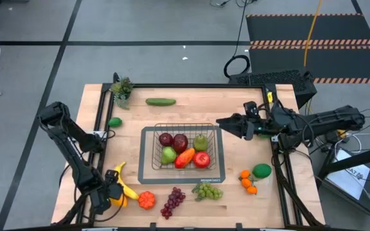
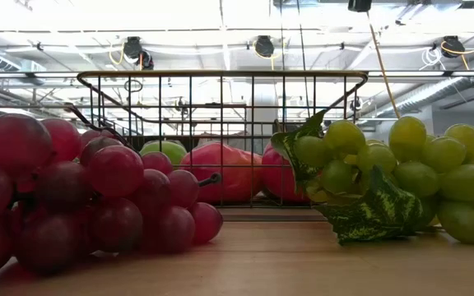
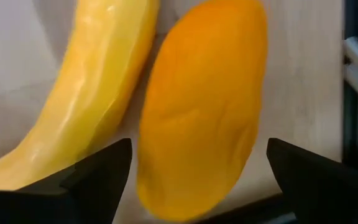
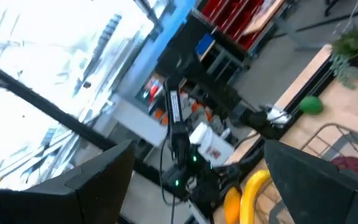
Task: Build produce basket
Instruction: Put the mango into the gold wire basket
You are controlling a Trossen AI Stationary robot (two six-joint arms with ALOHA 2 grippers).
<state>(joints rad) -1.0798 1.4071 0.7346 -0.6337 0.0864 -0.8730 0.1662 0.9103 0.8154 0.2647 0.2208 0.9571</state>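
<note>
High view: low-walled silvery wire-mesh basket (image 1: 148,133) mid-table, partly filled; left gripper (image 1: 112,192) at near-left corner beside curved yellow plastic banana (image 1: 124,186); right gripper (image 1: 231,124) released, waiting beside basket.
Left wrist view: fingers spread, straddling smooth orange oval fruit (image 3: 201,106), likely next pick.

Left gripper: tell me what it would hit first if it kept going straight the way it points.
The orange fruit. The left gripper is open, its fingers either side of that fruit, with the banana just beside it. How near the fruit is cannot be judged exactly.
</note>
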